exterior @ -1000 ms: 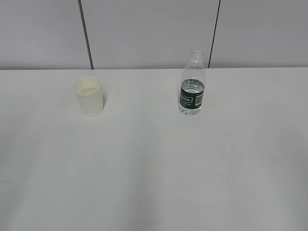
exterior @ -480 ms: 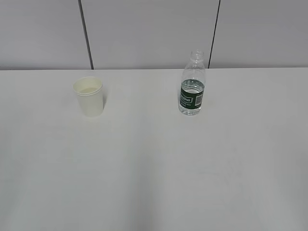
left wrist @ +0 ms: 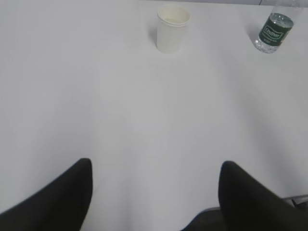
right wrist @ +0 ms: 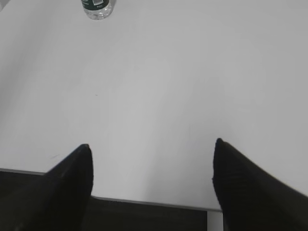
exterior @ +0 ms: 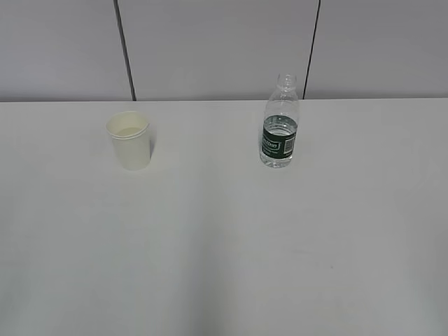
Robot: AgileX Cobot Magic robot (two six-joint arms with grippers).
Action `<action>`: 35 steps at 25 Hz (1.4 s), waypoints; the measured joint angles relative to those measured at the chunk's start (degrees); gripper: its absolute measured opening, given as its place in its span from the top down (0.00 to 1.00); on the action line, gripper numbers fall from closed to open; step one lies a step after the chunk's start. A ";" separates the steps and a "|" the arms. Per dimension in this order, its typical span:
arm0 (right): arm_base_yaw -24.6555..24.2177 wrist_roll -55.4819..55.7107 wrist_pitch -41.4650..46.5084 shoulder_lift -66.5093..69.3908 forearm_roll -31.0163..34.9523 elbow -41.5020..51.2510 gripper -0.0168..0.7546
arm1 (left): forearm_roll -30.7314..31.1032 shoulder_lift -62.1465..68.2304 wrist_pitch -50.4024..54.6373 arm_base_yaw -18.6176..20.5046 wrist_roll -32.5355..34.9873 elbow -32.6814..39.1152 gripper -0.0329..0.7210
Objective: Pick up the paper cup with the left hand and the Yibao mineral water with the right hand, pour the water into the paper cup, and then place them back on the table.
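I am taking the bottle [exterior: 280, 126] as my landmark and working across from the left. Well to its left the paper cup [exterior: 129, 140] is standing upright on the table [exterior: 224, 266], apart from everything. In my left wrist view the same cup [left wrist: 173, 28] is sitting far ahead of my left gripper [left wrist: 155, 192], whose two black fingers are standing wide apart with only bare table between them, holding nothing.

I am judging the cup to be light and easily crushed. A soft squeeze around the middle of its wall, below the rolled rim, looks the safest hold; pinching the rim would likely dent it. There seems to be a pale level inside, though I cannot tell whether that is liquid.

The bottle itself is standing upright near the far edge of the table, capless, with water showing at about the height of its green label. Its plastic is thin and ribbed, so a hard grip could push water out of the open neck. I am favouring the label band, where the body looks firmest and least slippery.

To the right, my right gripper [right wrist: 151, 190] is hanging well short of the bottle [right wrist: 98, 8], spread wide and empty.
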 joint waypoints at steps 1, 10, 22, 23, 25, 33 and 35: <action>0.00 0.00 0.00 0.00 0.00 0.00 0.24 | 0.14 0.00 -1.13 0.00 0.33 0.33 0.30; 0.00 -2.63 -4.09 0.00 0.00 1.97 0.24 | 1.35 -0.06 -4.42 0.00 1.39 2.03 0.30; 0.00 -3.34 -4.34 0.00 -1.32 1.97 0.24 | 1.41 -0.06 -4.48 0.00 1.39 2.03 0.30; 0.00 -3.34 -4.34 0.00 -1.42 1.97 0.24 | 1.41 -0.06 -4.48 0.00 1.39 2.03 0.30; 0.00 -3.34 -4.44 0.00 -1.45 1.97 0.24 | 1.41 -0.06 -4.53 0.00 1.39 2.03 0.30; 0.00 -3.45 -4.48 0.00 -1.56 1.97 0.24 | 1.41 -0.06 -4.53 0.00 1.43 2.03 0.30; 0.00 -3.45 -4.48 0.00 -1.56 1.97 0.24 | 1.41 -0.06 -4.53 0.00 1.43 2.03 0.30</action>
